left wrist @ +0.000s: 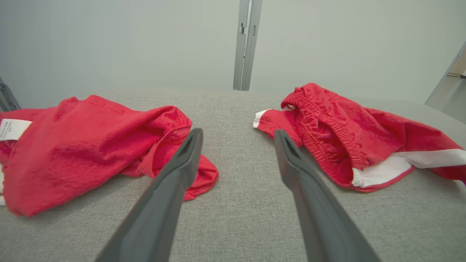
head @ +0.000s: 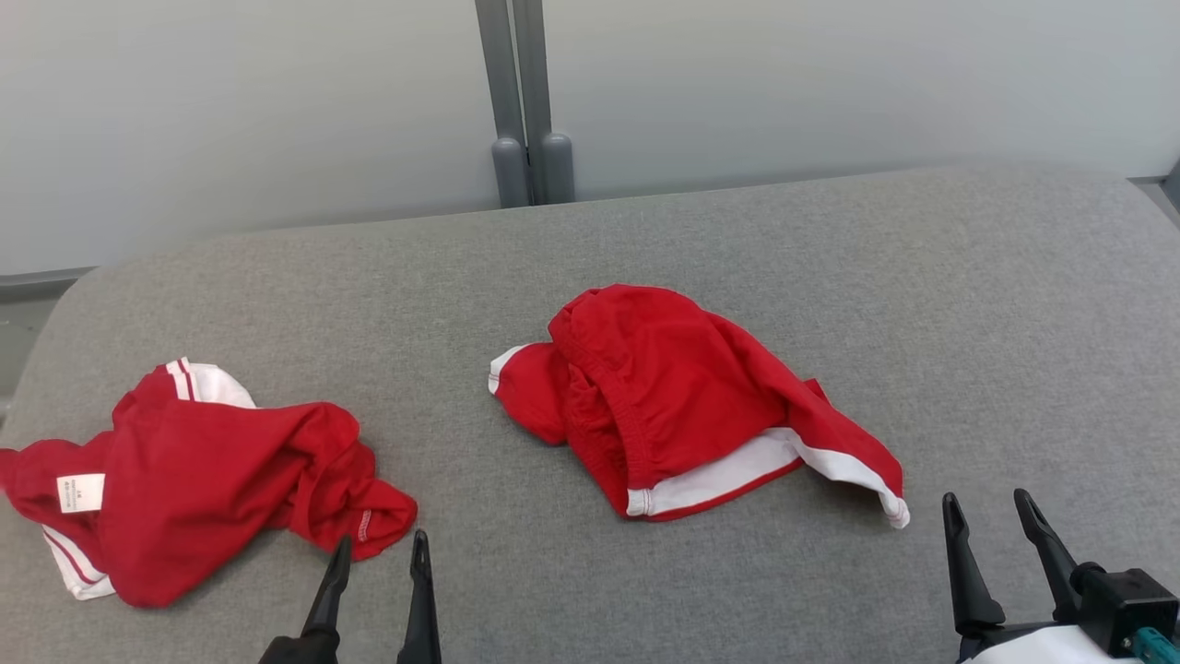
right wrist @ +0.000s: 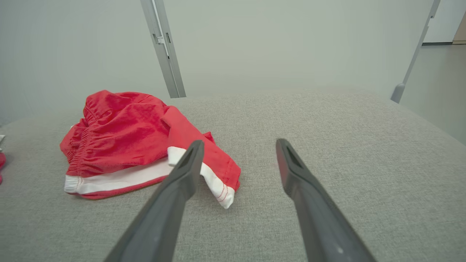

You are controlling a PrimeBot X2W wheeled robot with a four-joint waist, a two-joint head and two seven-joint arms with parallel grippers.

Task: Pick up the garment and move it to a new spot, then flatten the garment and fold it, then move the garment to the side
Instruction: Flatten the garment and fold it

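While the left pincer (head: 381, 537) and the right pincer (head: 985, 496) hover wide open, holding nothing, a crumpled red garment (head: 682, 397) lies in the middle of the grey bench (head: 737, 240); a second red garment (head: 203, 470) lies bunched just beside the left pincer.

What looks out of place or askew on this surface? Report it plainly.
Both red garments are crumpled, not flat: the middle garment lies bunched, its waistband gathered on top, and the left garment is heaped with its white label showing. Nothing looks torn or spilled on the grey padded surface.
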